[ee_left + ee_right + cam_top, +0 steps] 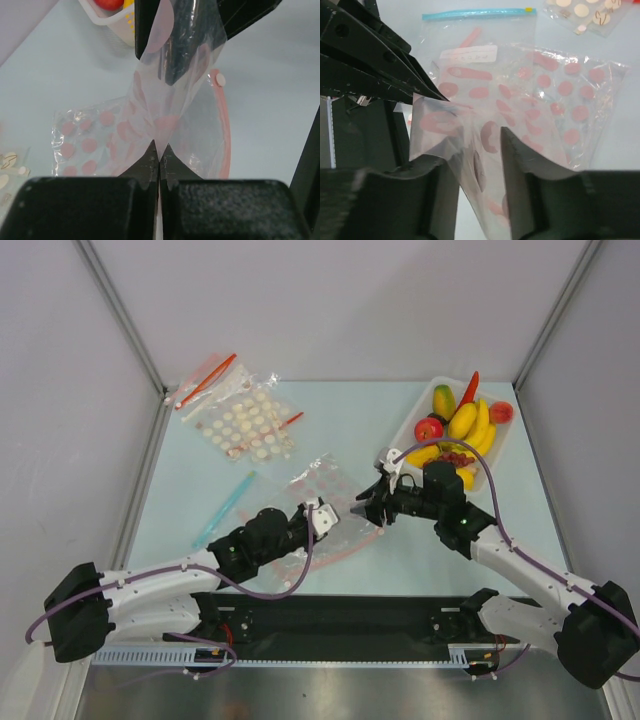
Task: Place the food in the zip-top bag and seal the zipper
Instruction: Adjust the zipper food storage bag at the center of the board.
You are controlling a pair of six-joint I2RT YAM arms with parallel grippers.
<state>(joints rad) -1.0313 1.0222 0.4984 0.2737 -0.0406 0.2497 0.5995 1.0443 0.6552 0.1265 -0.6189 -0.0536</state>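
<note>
Left gripper clenched tight on the zip-top bag at mid-table, a fold of film raised. Right gripper has its fingers apart, film draped between them. The food sits in the white tray, far right.

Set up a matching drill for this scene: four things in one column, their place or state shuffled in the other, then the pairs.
Things
1. left gripper
2. bananas
3. white-dotted bag
4. blue-strip bag

Place or state
A. in the white tray
B. at the far-left corner of the table
C. shut on the pink-dotted bag
D. lying flat beside the left arm

Pairs: 1-C, 2-A, 3-B, 4-D
</note>
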